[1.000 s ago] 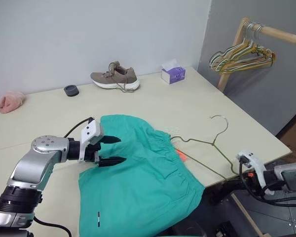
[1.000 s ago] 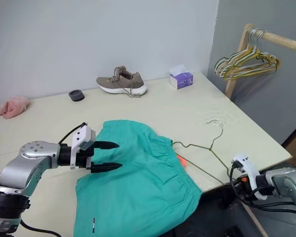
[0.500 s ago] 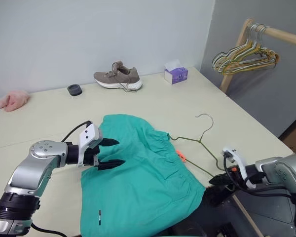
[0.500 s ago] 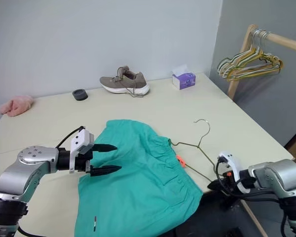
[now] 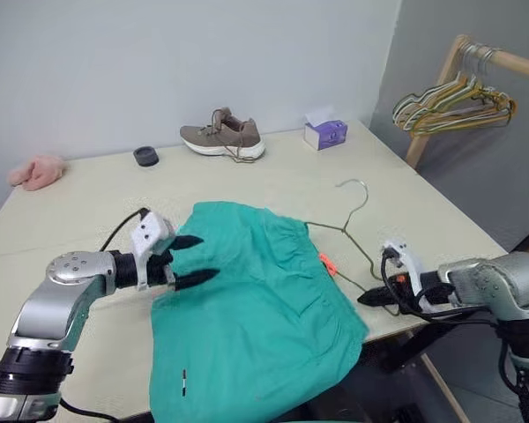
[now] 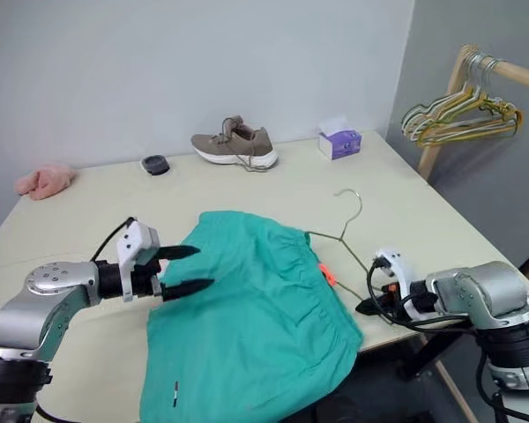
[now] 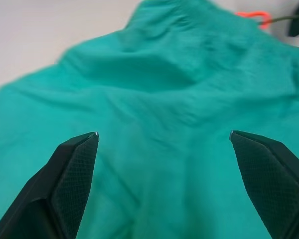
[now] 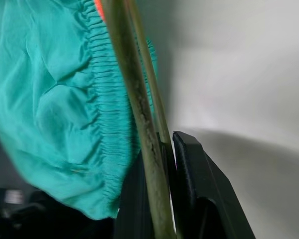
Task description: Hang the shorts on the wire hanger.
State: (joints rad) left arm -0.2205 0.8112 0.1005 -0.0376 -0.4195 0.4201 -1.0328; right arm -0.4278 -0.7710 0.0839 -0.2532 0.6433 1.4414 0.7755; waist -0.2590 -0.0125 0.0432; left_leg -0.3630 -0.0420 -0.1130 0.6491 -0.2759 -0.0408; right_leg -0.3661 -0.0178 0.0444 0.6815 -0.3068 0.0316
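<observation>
Thin wire hanger [image 5: 353, 231] looks stiff, light; right gripper [image 5: 370, 298] clamped on its corner. Shorts [image 5: 256, 308] soft, floppy: take waistband. Left gripper [image 5: 196, 260] fingers apart.

teal-green shorts [image 5: 256, 317], orange drawcord [image 5: 327, 264], olive wire hanger [image 5: 351, 231], purple tissue box [image 5: 325, 134]

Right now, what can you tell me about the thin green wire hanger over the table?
The thin olive-green wire hanger is a triangle of bare wire with a curled hook pointing toward the far wall. It is held up over the cream table, one end tucked at the teal-green fabric shorts' gathered waistband. The right claw is shut on its near corner.
</observation>
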